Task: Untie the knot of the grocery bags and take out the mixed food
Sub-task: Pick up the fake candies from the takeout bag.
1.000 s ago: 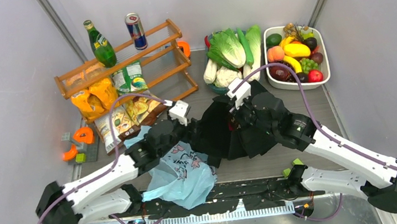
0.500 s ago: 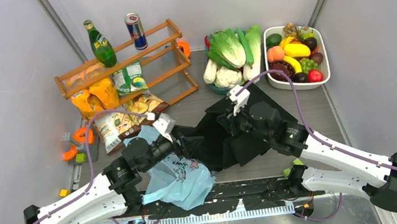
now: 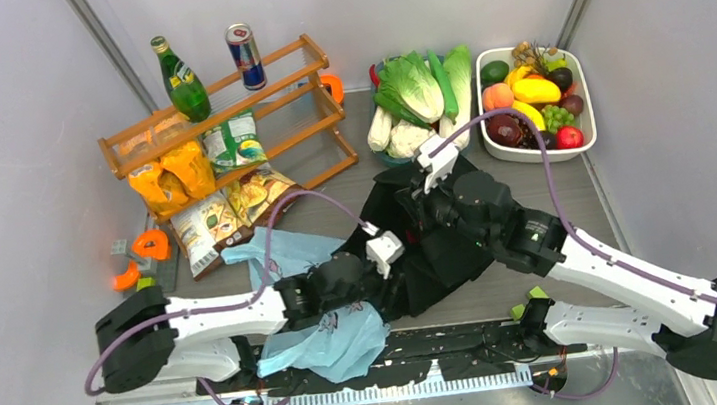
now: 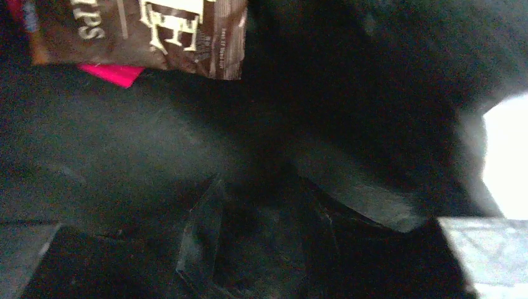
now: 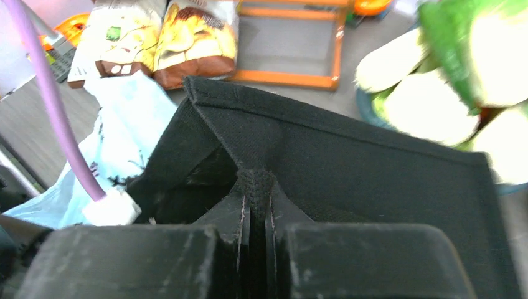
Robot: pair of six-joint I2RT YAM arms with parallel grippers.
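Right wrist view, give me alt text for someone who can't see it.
The right gripper is shut on a raised fold of the black fabric tote, which fills the middle of the view. Beyond it lie the light-blue plastic bag, two crisp packets, an orange rack and toy vegetables.

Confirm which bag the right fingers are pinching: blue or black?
The black fabric tote: a seam at its rim is clamped between the right fingers. The light-blue plastic bag lies beside it, outside that grip.
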